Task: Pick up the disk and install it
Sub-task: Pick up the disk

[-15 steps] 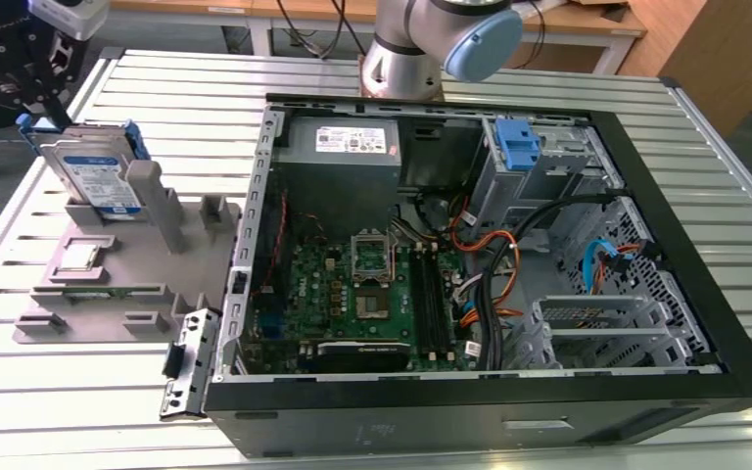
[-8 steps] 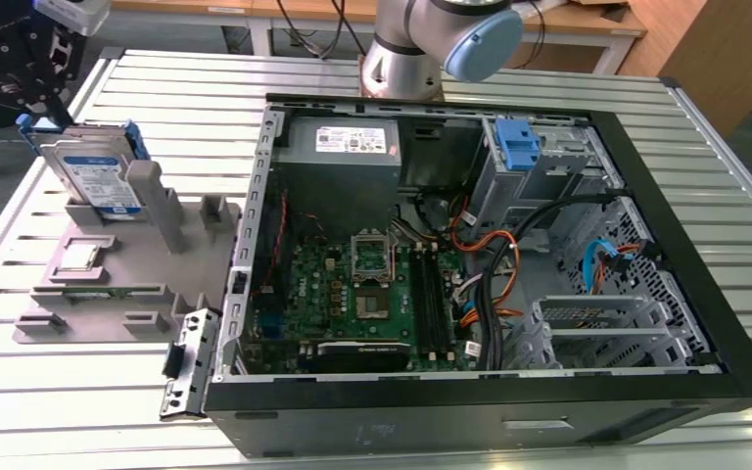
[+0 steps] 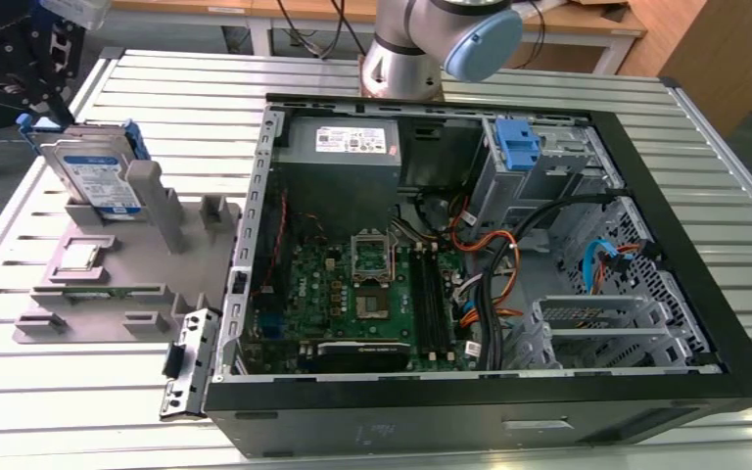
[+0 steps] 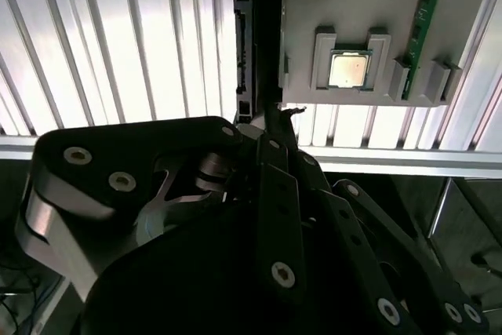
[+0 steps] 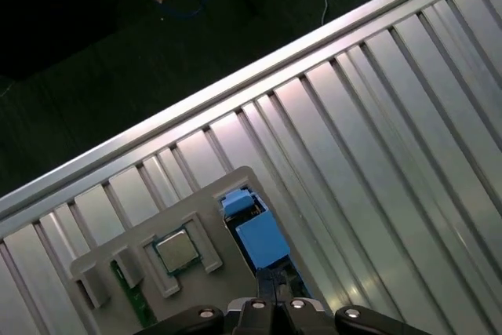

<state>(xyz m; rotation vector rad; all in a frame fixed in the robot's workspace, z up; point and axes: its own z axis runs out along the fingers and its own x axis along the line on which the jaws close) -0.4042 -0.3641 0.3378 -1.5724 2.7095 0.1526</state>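
The disk [image 3: 95,176] stands on edge in a grey holder [image 3: 115,294] at the exterior view's left, silver with a white-and-blue label and blue rails. My gripper [image 3: 34,93] hangs just above its upper blue end. In the first wrist view the disk's blue handle [image 5: 263,239] lies right beyond the gripper [image 5: 271,282], whose fingers are pressed together with nothing between them. The second wrist view shows the disk [image 4: 245,45] edge-on past the gripper [image 4: 276,115].
An open black computer case [image 3: 481,416] lies on the slatted metal table [image 3: 728,127], with a grey power-supply box [image 3: 344,145] and a lone blue bracket [image 3: 517,147] in its drive bay. The holder also carries a processor chip [image 4: 349,68] and a green memory stick [image 4: 423,21].
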